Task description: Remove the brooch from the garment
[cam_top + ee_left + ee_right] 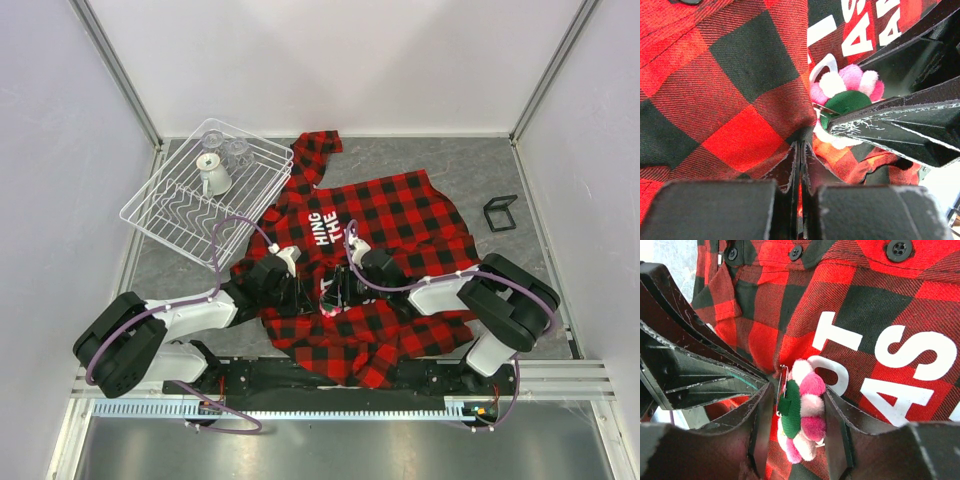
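Observation:
The garment (400, 215), a red-and-black plaid shirt with white lettering, lies spread on the grey table. The brooch (807, 412), pink and white pom-pom petals on a green back with a metal pin, stands on edge between my right gripper's (797, 400) fingers, which are part open. It also shows in the left wrist view (850, 87), just beyond my left gripper (800, 147), which is shut with a fold of plaid cloth (715, 100) pinched at its tips. In the top view both grippers meet at the shirt's middle, the left (305, 290) and the right (340, 285).
A white wire dish rack (160, 215) holding a white cup (213, 177) and glassware stands at the back left, touching the shirt's collar. A small black frame (500, 213) lies at the right. White walls enclose the table.

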Motion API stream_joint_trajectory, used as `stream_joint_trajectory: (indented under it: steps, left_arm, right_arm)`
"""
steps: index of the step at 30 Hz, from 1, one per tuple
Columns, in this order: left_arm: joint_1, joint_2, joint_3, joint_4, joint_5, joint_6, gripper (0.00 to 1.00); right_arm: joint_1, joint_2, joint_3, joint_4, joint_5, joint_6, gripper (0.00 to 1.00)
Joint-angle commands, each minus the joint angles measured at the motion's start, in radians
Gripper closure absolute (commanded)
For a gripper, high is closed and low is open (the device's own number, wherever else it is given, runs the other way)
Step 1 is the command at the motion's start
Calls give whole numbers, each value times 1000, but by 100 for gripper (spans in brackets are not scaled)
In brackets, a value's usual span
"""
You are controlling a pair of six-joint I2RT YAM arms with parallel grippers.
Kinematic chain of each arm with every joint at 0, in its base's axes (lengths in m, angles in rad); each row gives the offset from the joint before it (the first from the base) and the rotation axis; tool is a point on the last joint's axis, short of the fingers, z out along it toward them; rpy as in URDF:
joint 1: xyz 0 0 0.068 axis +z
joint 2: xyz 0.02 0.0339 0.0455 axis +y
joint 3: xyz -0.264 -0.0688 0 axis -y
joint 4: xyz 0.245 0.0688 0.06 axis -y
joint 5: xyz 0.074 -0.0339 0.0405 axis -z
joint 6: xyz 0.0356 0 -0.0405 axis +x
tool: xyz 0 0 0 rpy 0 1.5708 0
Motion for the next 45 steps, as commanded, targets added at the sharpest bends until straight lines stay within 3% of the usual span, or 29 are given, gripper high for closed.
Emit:
stream_joint_trajectory:
  steps: [1, 6, 23, 31, 36, 40, 45]
  left_arm:
    - [1, -23, 15, 32, 29, 22, 98]
    - [1, -21, 16, 32, 34, 25, 98]
    - [1, -9, 19, 36, 31, 22, 98]
    - [1, 11, 15, 44, 25, 5, 98]
    - [1, 10, 7, 46, 20, 2, 98]
    - [1, 10, 7, 42, 17, -3, 98]
    - [1, -12, 5, 36, 9, -6, 98]
  right_arm:
    - [-2, 22, 24, 28, 32, 66, 50]
    - [-4, 34, 33, 5, 57, 89, 49]
    - [7, 71, 54, -97, 138, 85, 67]
    - [44, 89, 44, -147, 208, 66, 68]
    - [61, 88, 28, -176, 268, 52, 76]
    - [73, 70, 15, -185, 325, 52, 98]
    - [81, 16, -21, -124, 343, 46, 100]
